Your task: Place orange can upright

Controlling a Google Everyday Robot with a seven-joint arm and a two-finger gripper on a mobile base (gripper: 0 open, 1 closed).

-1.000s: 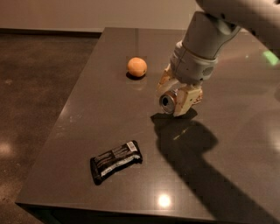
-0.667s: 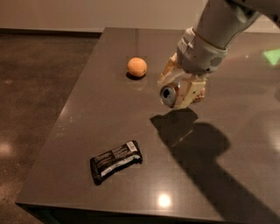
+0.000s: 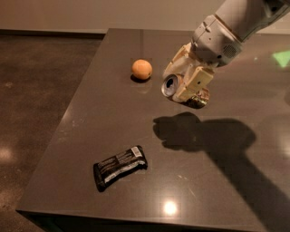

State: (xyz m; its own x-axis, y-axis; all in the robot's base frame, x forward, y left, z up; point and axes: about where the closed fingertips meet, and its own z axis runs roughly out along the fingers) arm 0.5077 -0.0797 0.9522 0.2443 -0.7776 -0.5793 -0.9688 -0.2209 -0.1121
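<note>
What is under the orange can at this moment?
Only bare table and the arm's shadow. The orange can hangs tilted in the gripper above the table's middle, jaws shut on it. They cover only the upper part of its body.

Dim overhead light, glare spots on glossy table, hard shadow beneath the hand aloft with the orange can.

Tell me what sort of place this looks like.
Probably an indoor office or lab test area: a dark table on a polished brown floor by a pale wall, set with an orange fruit and a black snack wrapper, while a robot's pincer holds the orange can above the table.
</note>
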